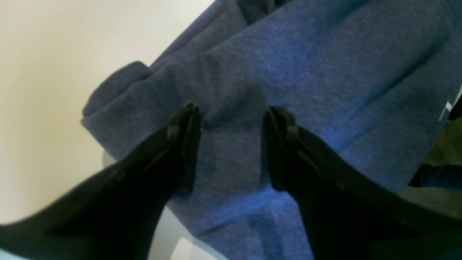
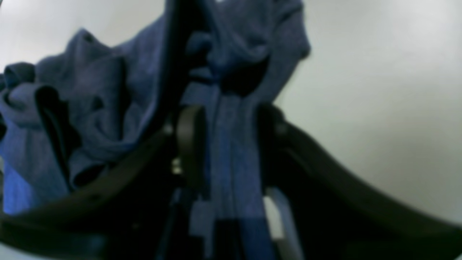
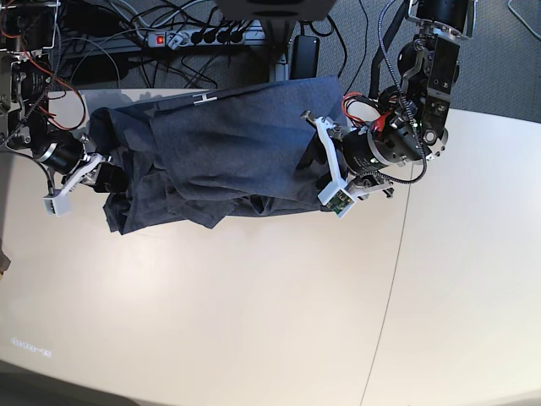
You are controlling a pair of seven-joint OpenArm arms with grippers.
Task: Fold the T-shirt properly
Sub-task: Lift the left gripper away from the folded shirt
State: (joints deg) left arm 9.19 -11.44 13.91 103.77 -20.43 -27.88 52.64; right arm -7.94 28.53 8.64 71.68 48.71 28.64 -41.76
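Pale table [image 3: 254, 321] fills most of the base view, with a power strip [image 3: 190, 36] and cables on the floor behind its far edge. We see the shirt [image 3: 228, 156] bunched in a dark, wrinkled heap along that far edge, stretched between the two arms. On that view's left, the right hand [image 3: 101, 173] sits at the shirt's rumpled end. Its wrist camera shows a strip of blue cloth running between the fingers [image 2: 189, 144], so we judge it closing on the shirt, likely to pin that end while the other is worked. On the right, the left hand [image 3: 325, 161] rests at the opposite end. Its wrist view shows the fingers [image 1: 186, 144] spread and pressed down into the fabric, a small ridge raised between them; nothing is pinched yet. We judge this a grasp being set up, so that the shirt can be pulled flat. No fold is made yet.
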